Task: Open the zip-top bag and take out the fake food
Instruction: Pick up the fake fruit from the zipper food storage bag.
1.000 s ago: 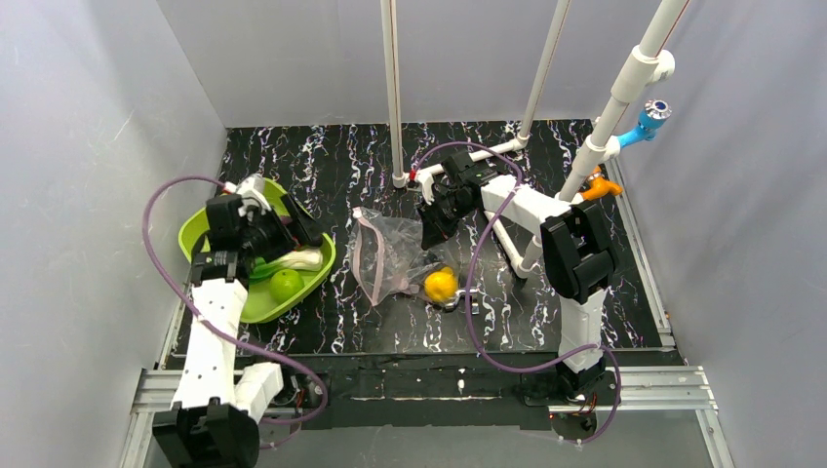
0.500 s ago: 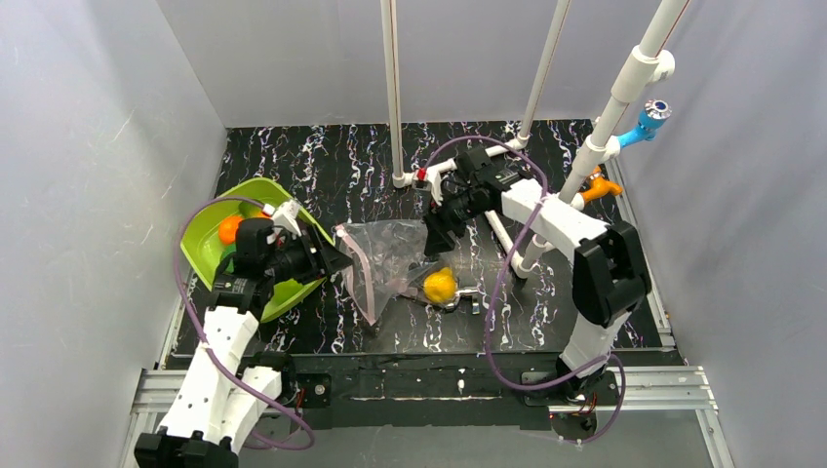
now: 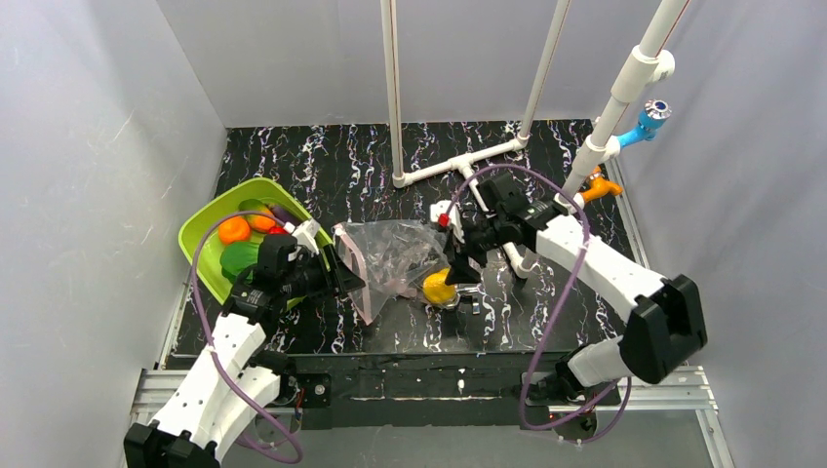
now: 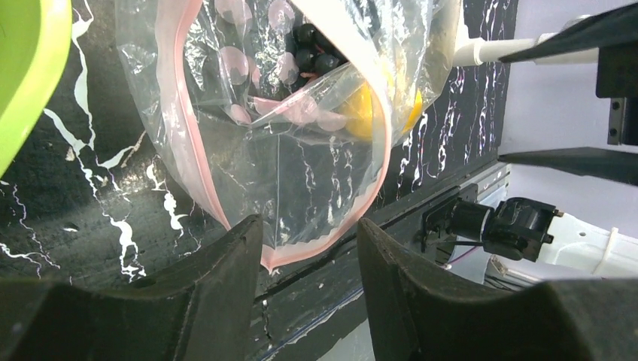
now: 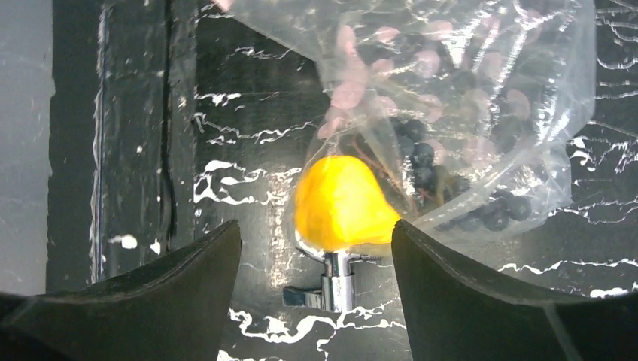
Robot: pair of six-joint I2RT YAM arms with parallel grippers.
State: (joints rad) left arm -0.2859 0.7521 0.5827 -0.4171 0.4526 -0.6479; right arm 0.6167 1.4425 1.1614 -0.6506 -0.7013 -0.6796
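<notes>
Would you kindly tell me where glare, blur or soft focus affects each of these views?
Top external view: even light, sharp, only mild sheen on the zip-top bag. Left wrist view: white glare streaks on the bag, the left gripper dark and soft-edged. Right wrist view: the lemon is blown out to flat yellow, the bag above it slightly blurred.

The top camera looks steeply down from high above the near edge over the whole table (image 3: 341,166), the left wrist camera peers closely into the mouth of the zip-top bag (image 4: 301,173), and the right wrist camera looks closely down on the yellow lemon (image 5: 338,203); all three views share both.
</notes>
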